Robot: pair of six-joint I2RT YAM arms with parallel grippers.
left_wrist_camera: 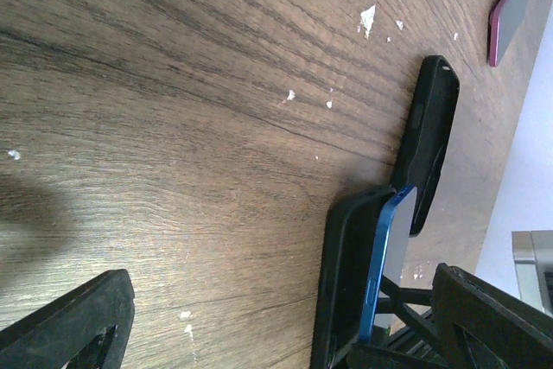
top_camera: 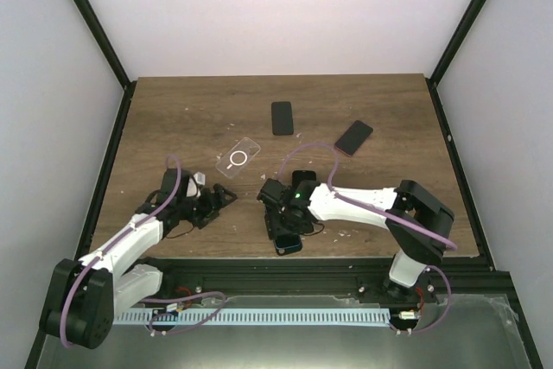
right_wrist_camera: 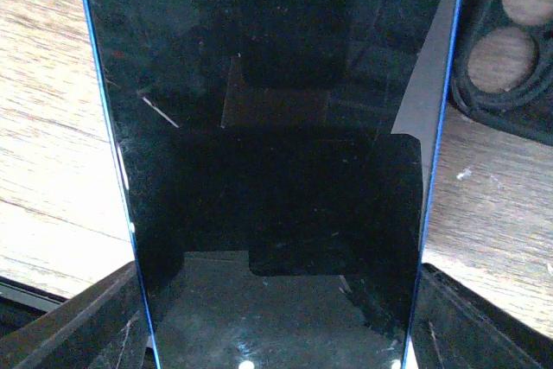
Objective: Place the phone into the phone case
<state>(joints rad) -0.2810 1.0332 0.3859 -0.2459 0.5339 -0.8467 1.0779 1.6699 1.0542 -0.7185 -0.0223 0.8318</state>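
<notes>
In the right wrist view, the blue phone (right_wrist_camera: 276,170) is cropped top and bottom, the black case (right_wrist_camera: 510,41) rightward.

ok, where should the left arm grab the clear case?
Pinch the clear case across its two long edges, mid-length, from straight above, jaws turned to its diagonal: it lies flat, so probably only the side walls are reachable.

Phones: 3.
- 1 blue phone (right_wrist_camera: 276,170), between the right fingers (right_wrist_camera: 78,326).
- 1 maroon phone (top_camera: 353,137), far beyond the left fingers (left_wrist_camera: 69,326).
- 1 dark phone, at the back middle of the table.

Cases: 3 counted.
- 1 clear case (top_camera: 239,158), near the left fingers.
- 1 black case (left_wrist_camera: 428,144), flat, ahead of the left fingers and short of the maroon phone.
- 1 black shell (left_wrist_camera: 341,283), on edge against the blue phone. It is not certain that this is a case.

Arms: 2.
- 1 left arm (top_camera: 130,239).
- 1 right arm (top_camera: 363,205).
</notes>
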